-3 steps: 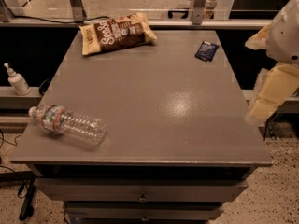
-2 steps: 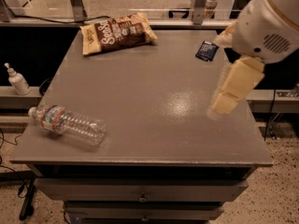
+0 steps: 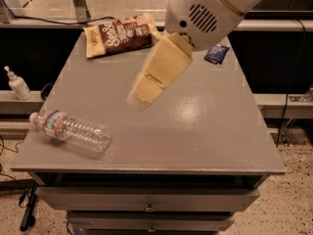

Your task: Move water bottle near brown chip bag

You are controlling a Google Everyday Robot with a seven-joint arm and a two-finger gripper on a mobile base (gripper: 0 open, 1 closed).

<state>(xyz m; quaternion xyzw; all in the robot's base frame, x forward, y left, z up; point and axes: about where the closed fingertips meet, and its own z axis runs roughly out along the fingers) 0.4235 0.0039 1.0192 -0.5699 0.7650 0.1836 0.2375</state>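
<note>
Surface: grey matte tabletop (image 3: 205, 126) with a soft sheen right of centre, set on a drawer cabinet (image 3: 146, 199); speckled floor below.
Fingers: cream fingers (image 3: 146, 89) wide open, though seen edge-on they look like one tapered wedge, holding nothing.
Gripper: the gripper (image 3: 138, 101) hangs above the middle of the table, tip slanting down and left, well apart from both task things.
Arm: the rounded white arm housing (image 3: 205, 13) with vent slots comes in from the upper right.
Change: a second ago the gripper was off the table's right edge; it has since swung across to mid-table, toward the bottle's side. Bottle and bag lie where they were, so this looks like the approach, with the grasp not yet made.
Water bottle: the water bottle (image 3: 71, 131) lies on its side near the front-left corner, white cap pointing left. It is clear ribbed plastic with a red-and-white label band, round, and likely to roll if nudged.
Brown chip bag: the brown chip bag (image 3: 122, 33) lies flat at the back left, dark brown with cream edges and white lettering, well apart from the bottle.
Others: a small dark blue packet (image 3: 216, 53) sits at the back right; a white pump bottle (image 3: 18, 84) stands off the table to the left.
</note>
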